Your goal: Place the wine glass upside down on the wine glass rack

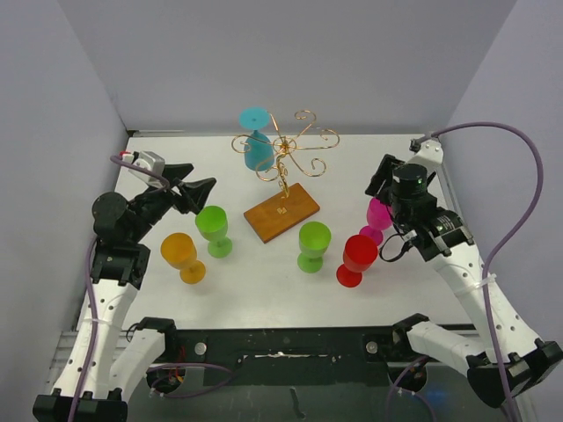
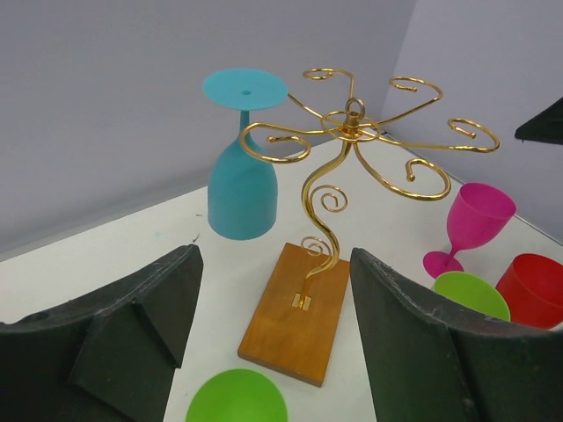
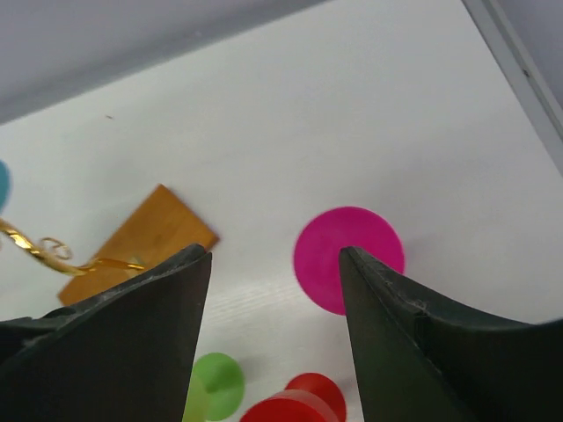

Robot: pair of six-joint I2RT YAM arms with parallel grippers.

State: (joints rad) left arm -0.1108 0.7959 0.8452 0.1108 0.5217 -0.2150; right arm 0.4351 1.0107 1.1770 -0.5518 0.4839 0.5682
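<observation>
Pink wine glass [image 3: 327, 264] stands upright directly beneath the right pincer [image 3: 273, 255], whose jaws gape wide and empty; it looks like light, stiff, slippery plastic, so I'd pinch its thin stem rather than the bowl.

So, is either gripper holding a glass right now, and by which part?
Neither. The left gripper is open and empty, facing the rack. The right gripper is open above the pink glass, not closed on it.
</observation>
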